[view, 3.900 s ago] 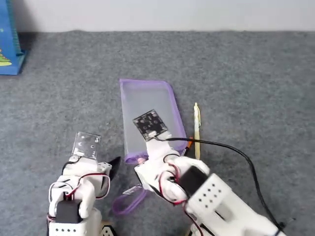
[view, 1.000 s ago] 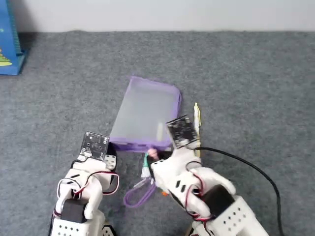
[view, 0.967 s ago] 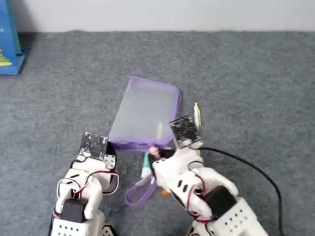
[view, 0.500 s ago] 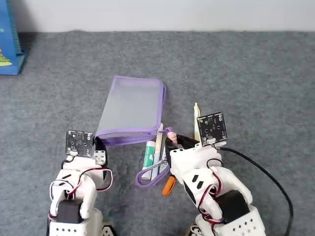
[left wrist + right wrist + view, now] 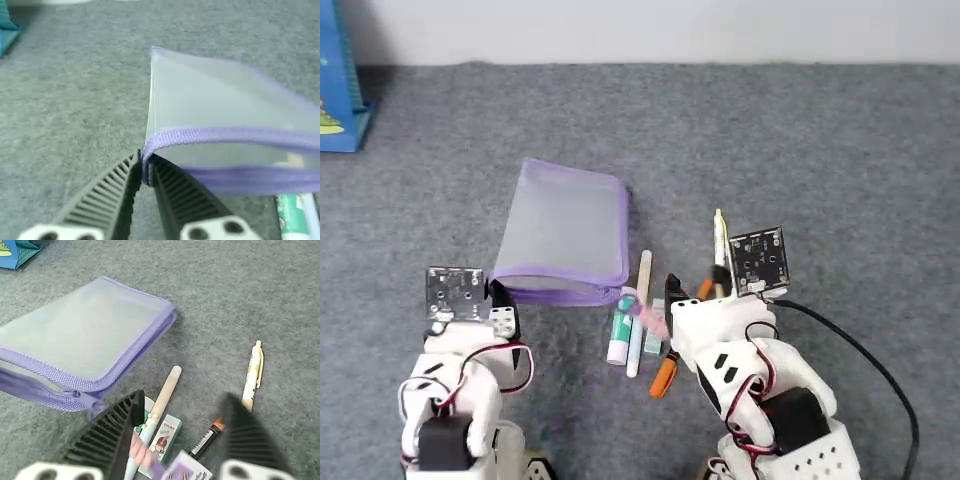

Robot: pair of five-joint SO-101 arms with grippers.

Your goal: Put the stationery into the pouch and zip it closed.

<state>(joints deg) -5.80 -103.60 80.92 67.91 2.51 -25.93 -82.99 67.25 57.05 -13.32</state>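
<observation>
The translucent purple pouch (image 5: 563, 232) is partly lifted off the grey carpet, zipper edge toward the arms. My left gripper (image 5: 145, 172) is shut on the near left corner of that zipper edge (image 5: 503, 294). My right gripper (image 5: 183, 402) is open and hovers over loose stationery to the right of the pouch (image 5: 82, 337). Under it lie a cream pen (image 5: 165, 387), a green glue stick (image 5: 618, 336), a small eraser box (image 5: 163, 439) and a black-and-orange marker (image 5: 205, 440). A yellow pen (image 5: 251, 375) lies farther right. A pink tag (image 5: 139, 450) shows between the fingers.
A blue box (image 5: 338, 85) stands at the far left edge by the wall. A black cable (image 5: 855, 350) trails from the right arm. Open carpet stretches behind and to the right of the pouch.
The left gripper has dragged the pouch to the left. The right gripper drew back to the right, and the glue stick, cream pen and marker now lie uncovered on the carpet.
</observation>
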